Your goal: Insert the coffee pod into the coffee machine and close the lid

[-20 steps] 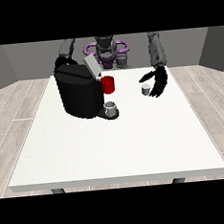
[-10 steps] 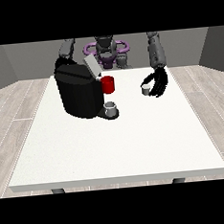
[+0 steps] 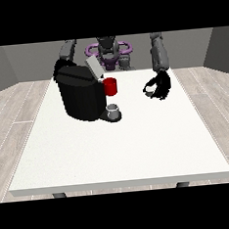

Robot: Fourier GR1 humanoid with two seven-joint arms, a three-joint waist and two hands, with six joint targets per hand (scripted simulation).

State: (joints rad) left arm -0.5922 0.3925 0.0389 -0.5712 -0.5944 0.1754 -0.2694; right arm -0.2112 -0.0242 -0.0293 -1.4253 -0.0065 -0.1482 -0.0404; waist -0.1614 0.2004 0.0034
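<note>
The hand at the view's left is hidden behind the black coffee machine (image 3: 81,95) in the upper left of the white table (image 3: 119,150), so its state cannot be told. The machine's lid (image 3: 94,68) stands open, with a red part (image 3: 110,86) at its front and a small grey cup (image 3: 113,110) below. At upper right, the hand at the view's right (image 3: 161,87) curls around the small white coffee pod (image 3: 148,89). No writing is legible.

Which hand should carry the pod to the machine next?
Left, probably. The hand at the view's right is the robot's left and is already at the coffee pod, fingers curled round it. The other arm is mostly hidden behind the coffee machine, whose lid stands open.
</note>
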